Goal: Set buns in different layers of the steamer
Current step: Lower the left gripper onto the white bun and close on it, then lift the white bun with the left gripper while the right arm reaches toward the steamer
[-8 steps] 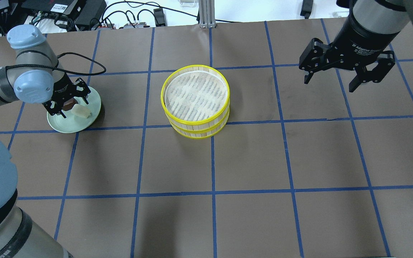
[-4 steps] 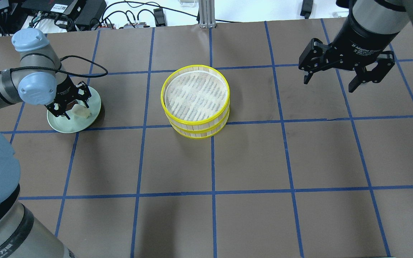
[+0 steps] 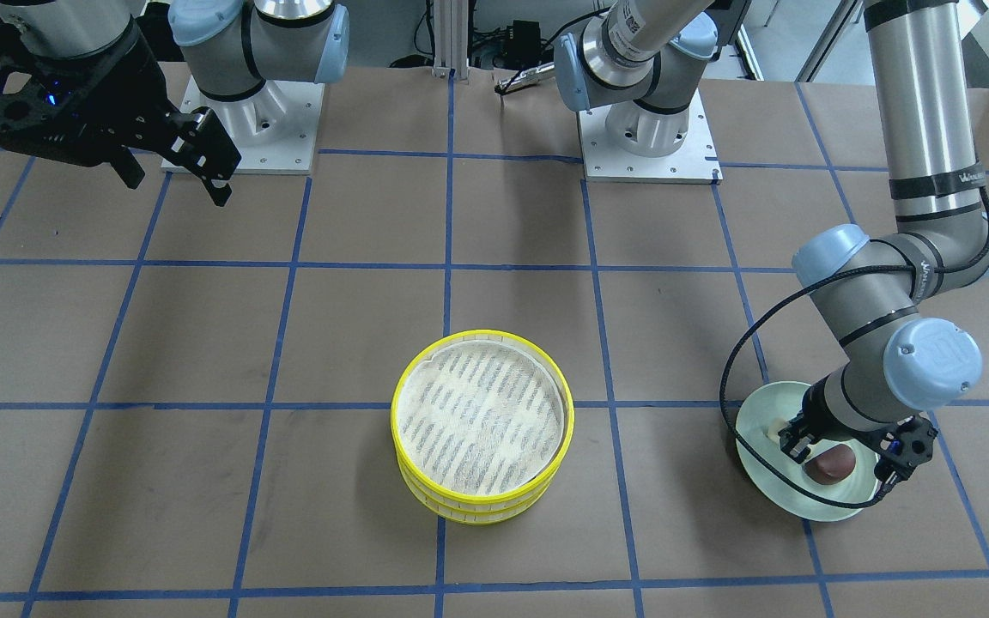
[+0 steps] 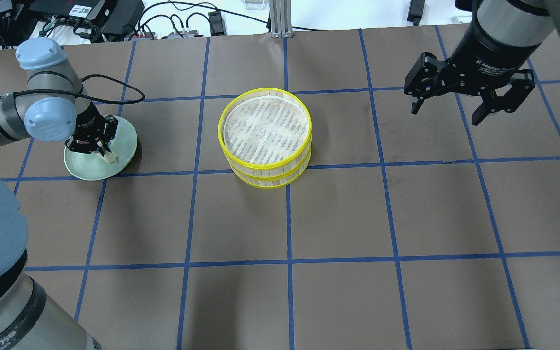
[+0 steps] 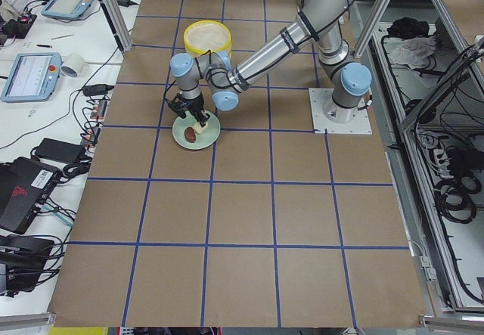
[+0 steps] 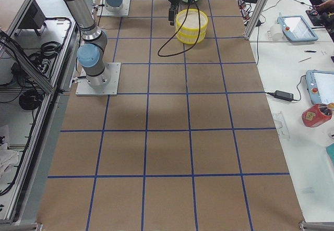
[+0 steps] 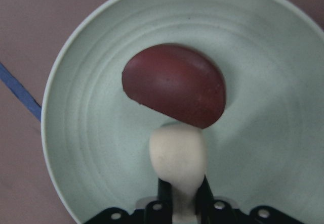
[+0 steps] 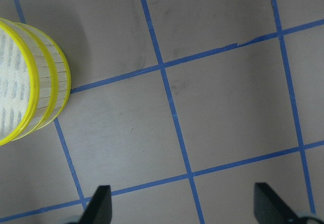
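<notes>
Two buns [image 7: 174,85] lie together on the plate [image 4: 85,170]; the plate stands well left of the steamer [image 4: 265,172].

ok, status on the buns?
Left gripper shut on cream bun, at the plate. Right gripper open, away from steamer. Steamer stacked, top layer bare. Brown bun crowds the pick.

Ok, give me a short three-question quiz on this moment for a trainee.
1. How many buns lie on the steamer's top tray?
2. What does the left gripper grip? A the cream-white bun; B a steamer tray; C nothing.
3. True or false: the right gripper is open.
Key: 1 zero; 2 A; 3 true.
</notes>
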Tool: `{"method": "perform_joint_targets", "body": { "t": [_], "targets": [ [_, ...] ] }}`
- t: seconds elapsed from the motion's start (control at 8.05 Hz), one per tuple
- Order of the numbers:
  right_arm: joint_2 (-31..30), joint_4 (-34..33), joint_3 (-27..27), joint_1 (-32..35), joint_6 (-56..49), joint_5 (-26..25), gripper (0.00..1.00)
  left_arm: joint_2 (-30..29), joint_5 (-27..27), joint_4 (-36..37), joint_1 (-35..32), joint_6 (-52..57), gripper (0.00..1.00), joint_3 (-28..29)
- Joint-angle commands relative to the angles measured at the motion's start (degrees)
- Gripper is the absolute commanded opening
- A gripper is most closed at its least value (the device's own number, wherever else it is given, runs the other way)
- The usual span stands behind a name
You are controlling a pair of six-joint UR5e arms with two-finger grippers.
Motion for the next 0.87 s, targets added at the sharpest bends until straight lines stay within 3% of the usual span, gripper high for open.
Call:
{"method": "perform_joint_targets", "body": {
  "t": [0.0,0.37,0.75],
  "targets": [
    [0.03,-0.22,0.0,0.0,-0.03,-0.02,1.0,3.34,-0.2,-1.79,-0.18,-0.41,0.0,0.43],
    [0.12,-0.22,-0.09,0.0,-0.03,-0.11,1.0,9.67,-0.29,-7.68,-0.96,-0.5,0.0,0.6],
    [0.03,-0.31,-0.09,-0.08,-0.03,-0.02,1.0,12.23,-0.55,-7.86,-6.83,-3.2,0.0,0.87]
  ]
}}
